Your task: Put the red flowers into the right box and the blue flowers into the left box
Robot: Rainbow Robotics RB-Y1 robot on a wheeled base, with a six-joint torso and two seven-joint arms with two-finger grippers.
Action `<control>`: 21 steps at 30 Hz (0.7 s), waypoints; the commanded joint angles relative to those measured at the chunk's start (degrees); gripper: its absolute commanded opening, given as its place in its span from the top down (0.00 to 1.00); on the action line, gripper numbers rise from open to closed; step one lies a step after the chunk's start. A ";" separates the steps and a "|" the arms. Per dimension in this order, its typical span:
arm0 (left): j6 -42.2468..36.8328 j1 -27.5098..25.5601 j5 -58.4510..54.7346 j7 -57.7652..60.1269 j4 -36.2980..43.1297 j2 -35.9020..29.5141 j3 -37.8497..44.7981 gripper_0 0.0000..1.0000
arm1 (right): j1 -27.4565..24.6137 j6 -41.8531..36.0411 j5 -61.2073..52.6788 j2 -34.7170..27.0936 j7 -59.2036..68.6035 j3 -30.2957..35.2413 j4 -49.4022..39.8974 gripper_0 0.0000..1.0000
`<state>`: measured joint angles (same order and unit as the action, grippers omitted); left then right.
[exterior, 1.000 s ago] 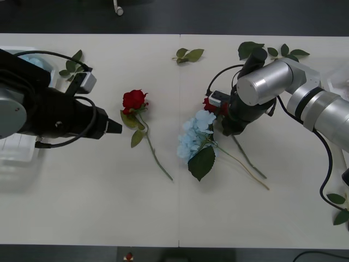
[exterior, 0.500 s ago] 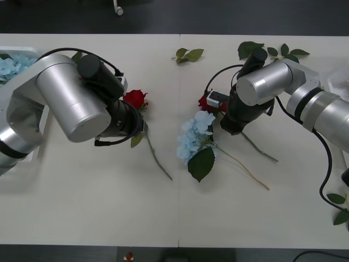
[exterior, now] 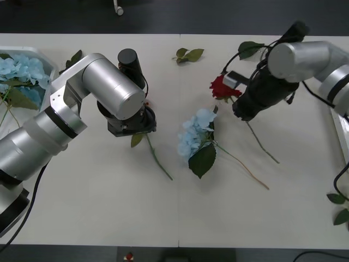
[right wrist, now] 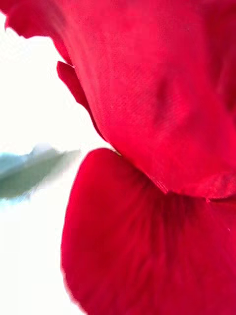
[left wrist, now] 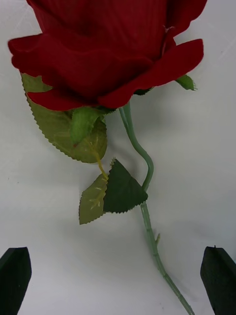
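One red flower point(left wrist: 108, 54) lies on the table with its stem point(exterior: 157, 159) trailing toward me. My left gripper point(exterior: 133, 125) hovers over its stem, below the bloom, black fingers point(left wrist: 14, 278) open and wide apart on either side of the stem. My right gripper point(exterior: 241, 112) is shut on a second red flower point(exterior: 220, 87), held just below the bloom, whose petals point(right wrist: 147, 147) press close to the wrist camera. Its stem slants down to the table. A blue flower point(exterior: 195, 134) lies in the table's middle between the arms. The left box point(exterior: 50, 65) at the far left holds blue flowers point(exterior: 20, 70). A sliver of the right box point(exterior: 343, 136) shows at the right edge.
Loose green leaf sprigs lie at the far middle point(exterior: 188, 54), the far right point(exterior: 248, 49), beside the left box point(exterior: 74, 58) and near the right edge point(exterior: 340, 208). The middle of the table's near edge is bare.
My left arm swung in from the left box and now stands over the left red flower. My right gripper rose and moved right and farther away, carrying its red flower off the blue one.
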<state>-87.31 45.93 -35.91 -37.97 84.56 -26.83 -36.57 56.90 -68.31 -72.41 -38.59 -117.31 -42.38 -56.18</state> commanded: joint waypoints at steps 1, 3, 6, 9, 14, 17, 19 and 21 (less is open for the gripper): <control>4.08 3.73 0.67 -1.15 -4.22 0.29 -4.21 0.00 | 2.96 -2.53 -5.64 -10.19 -2.31 -0.07 -2.97 1.00; 6.10 4.25 0.58 -0.97 -6.16 0.64 -5.97 0.00 | 3.57 -4.37 -6.78 -13.79 -1.78 -0.07 -4.29 1.00; 9.17 4.69 0.49 -0.88 -9.32 1.79 -7.46 0.00 | 3.84 -5.60 -8.36 -20.65 -1.25 -0.07 -6.58 1.00; 10.58 4.69 0.58 -1.06 -11.26 2.84 -7.46 0.00 | 3.84 -5.78 -10.12 -24.87 -0.81 -0.16 -6.84 1.00; 12.25 4.78 0.76 -1.06 -13.89 4.60 -7.46 0.00 | 3.75 -5.34 -10.30 -31.20 -0.11 -0.16 -3.50 1.00; 12.43 4.69 0.84 -1.23 -14.51 5.04 -7.46 0.00 | 3.57 -3.76 -9.15 -33.30 0.07 -0.43 1.07 1.00; 12.34 4.69 0.84 -1.32 -14.77 5.21 -7.46 0.01 | 3.31 -2.26 -7.40 -33.66 -0.29 -0.43 4.32 1.00; 12.34 4.69 0.93 -1.41 -15.21 5.56 -7.46 0.04 | 2.69 -0.24 -4.94 -33.66 -0.37 -0.43 6.69 1.00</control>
<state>-75.41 49.33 -35.63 -38.25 69.54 -21.79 -44.16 58.96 -70.13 -79.64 -70.87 -117.30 -43.67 -51.59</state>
